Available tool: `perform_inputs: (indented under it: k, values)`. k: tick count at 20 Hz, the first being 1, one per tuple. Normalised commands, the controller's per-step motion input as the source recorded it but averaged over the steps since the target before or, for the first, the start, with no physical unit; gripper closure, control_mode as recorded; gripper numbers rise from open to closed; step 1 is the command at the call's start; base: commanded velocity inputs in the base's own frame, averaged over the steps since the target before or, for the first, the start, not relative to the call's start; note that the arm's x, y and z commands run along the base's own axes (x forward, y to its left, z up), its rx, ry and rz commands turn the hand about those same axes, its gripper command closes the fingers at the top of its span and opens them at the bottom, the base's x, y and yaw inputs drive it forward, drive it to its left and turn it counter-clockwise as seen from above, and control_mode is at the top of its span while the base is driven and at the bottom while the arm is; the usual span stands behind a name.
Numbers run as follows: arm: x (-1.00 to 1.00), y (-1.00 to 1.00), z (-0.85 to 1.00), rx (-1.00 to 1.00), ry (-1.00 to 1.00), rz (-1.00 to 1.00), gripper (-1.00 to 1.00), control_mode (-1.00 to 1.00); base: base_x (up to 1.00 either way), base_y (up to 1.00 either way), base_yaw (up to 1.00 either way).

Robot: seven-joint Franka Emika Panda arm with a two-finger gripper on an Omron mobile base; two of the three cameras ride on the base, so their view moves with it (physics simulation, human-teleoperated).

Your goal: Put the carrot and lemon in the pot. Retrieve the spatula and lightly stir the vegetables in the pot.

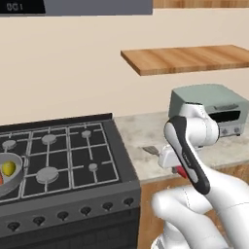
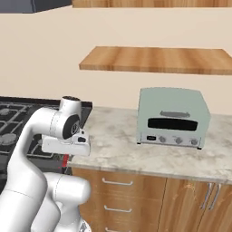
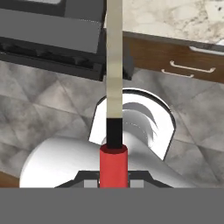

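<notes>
My gripper (image 3: 113,180) is shut on the spatula's red handle (image 3: 113,165); a thin dark shaft and a long pale blade (image 3: 114,52) run up from it. From the left base camera the spatula (image 1: 151,150) is lifted over the counter just right of the stove, its grey blade poking left of my hand (image 1: 169,158). A bit of red handle (image 2: 66,159) peeks out under the hand in the right base view. The grey pot (image 1: 17,176) sits on the stove's front left burner with the yellow lemon (image 1: 8,168) and the orange-red carrot (image 1: 1,179) inside.
A black gas stove (image 1: 63,155) with a row of front knobs fills the left. A pale green toaster oven (image 2: 173,117) stands on the marble counter (image 2: 118,145) to the right. A wooden shelf (image 2: 158,59) hangs above. Drawers (image 2: 118,186) lie below the counter.
</notes>
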Motion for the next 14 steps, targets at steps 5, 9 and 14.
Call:
perform_inputs:
  k: [5,9,14]
  values:
    - [0.0,0.0,0.0,0.0,0.0,0.0,1.0,1.0,-0.03,0.76,0.0]
    - [0.0,0.0,0.0,0.0,0.0,0.0,1.0,1.0,0.01,0.55,0.0]
    - [0.0,0.0,0.0,0.0,0.0,0.0,1.0,1.0,0.1,0.63,0.04]
